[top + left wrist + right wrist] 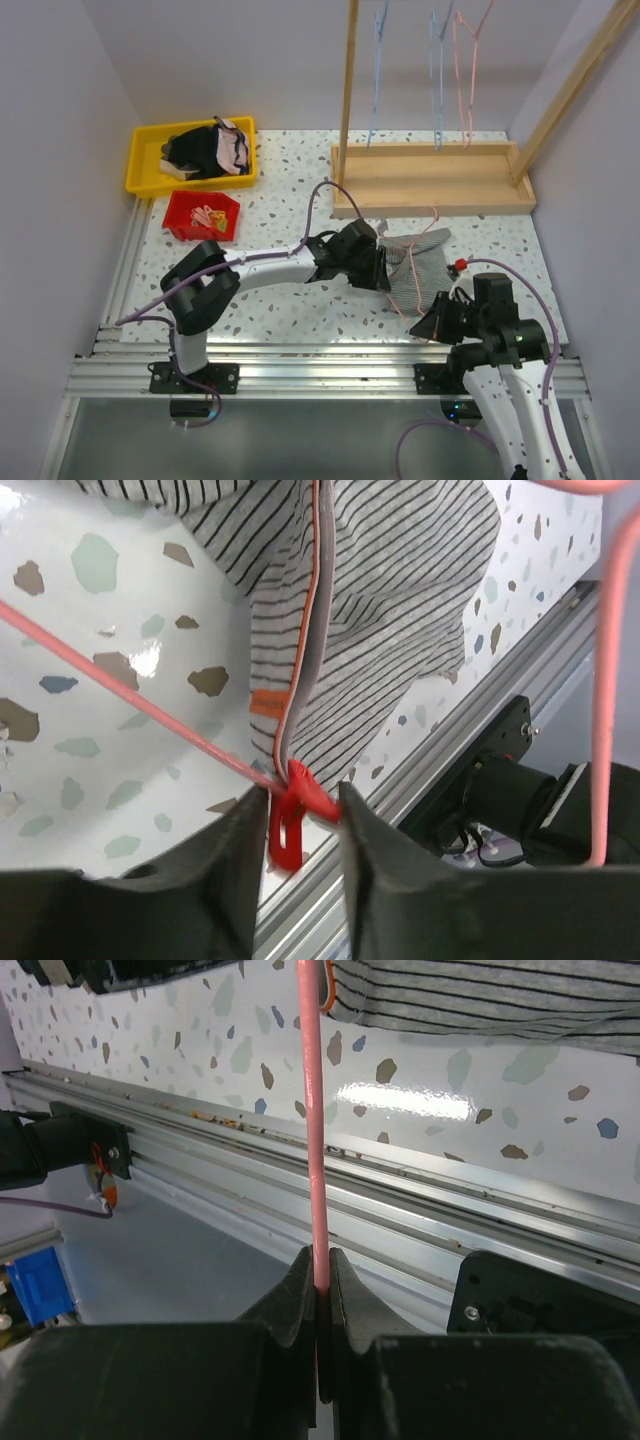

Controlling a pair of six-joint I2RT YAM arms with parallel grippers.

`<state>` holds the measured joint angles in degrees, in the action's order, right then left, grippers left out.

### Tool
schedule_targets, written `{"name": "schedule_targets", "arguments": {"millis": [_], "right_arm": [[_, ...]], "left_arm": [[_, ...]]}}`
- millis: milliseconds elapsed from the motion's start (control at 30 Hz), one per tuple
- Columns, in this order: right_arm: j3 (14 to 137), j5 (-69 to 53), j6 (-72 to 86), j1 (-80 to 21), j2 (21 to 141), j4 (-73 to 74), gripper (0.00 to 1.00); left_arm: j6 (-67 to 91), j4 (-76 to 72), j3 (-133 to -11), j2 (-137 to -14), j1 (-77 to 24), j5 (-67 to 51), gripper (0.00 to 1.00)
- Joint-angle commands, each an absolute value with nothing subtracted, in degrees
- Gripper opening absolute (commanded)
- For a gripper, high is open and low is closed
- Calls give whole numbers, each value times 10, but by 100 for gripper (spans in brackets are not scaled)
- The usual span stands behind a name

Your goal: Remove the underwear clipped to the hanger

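Left pincer (302,802) apparently opens around red clip (285,837), hidden from overhead.

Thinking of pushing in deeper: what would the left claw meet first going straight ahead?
The left claw is opening around the red clip on the pink hanger wire. Just beyond that, the grey striped underwear comes first, probably at its trimmed edge; depth is hard to judge.

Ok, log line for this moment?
left fingers: opening around red clip | right fingers: shut on pink hanger | grey striped briefs: clipped
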<state>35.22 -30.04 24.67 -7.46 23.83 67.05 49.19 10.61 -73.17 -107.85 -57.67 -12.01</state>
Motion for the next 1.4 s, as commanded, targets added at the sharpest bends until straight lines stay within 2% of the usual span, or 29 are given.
{"name": "schedule_targets", "arguments": {"millis": [0, 33, 67, 133, 167, 200, 233, 267, 400, 700, 800, 933, 1033, 1200, 1367], "right_arm": [[352, -278, 250, -73, 235, 679, 0], [352, -279, 250, -73, 236, 678, 0], [352, -279, 249, -72, 236, 678, 0], [352, -284, 247, -73, 236, 678, 0], [352, -285, 247, -72, 235, 677, 0], [352, -286, 246, -74, 236, 678, 0], [353, -286, 246, -73, 236, 677, 0], [353, -287, 245, -73, 235, 677, 0], [355, -285, 244, -75, 234, 679, 0], [353, -282, 246, -76, 230, 678, 0], [352, -282, 245, -76, 230, 679, 0], [354, -281, 245, -76, 229, 679, 0], [352, -280, 246, -76, 227, 679, 0], [354, -278, 246, -76, 227, 679, 0], [354, -276, 249, -76, 225, 679, 0]], "left_arm": [[513, 17, -691, -1017, -577, -129, 41], [517, 10, -686, -1016, -577, -135, 46], [519, 10, -686, -1015, -577, -136, 56], [529, 9, -691, -1023, -577, -143, 67], [532, 10, -699, -1027, -577, -146, 79], [540, 11, -701, -1034, -577, -148, 86], [545, 11, -703, -1036, -577, -149, 97], [551, 11, -704, -1039, -577, -149, 100], [591, 21, -709, -1050, -577, -147, 100], [602, 145, -769, -1082, -576, -108, 99], [603, 168, -788, -1095, -568, -124, 93], [605, 179, -802, -1107, -559, -150, 74], [599, 185, -814, -1112, -557, -156, 65], [592, 186, -817, -1126, -549, -180, 57], [592, 164, -785, -1108, -548, -195, 43]]}}
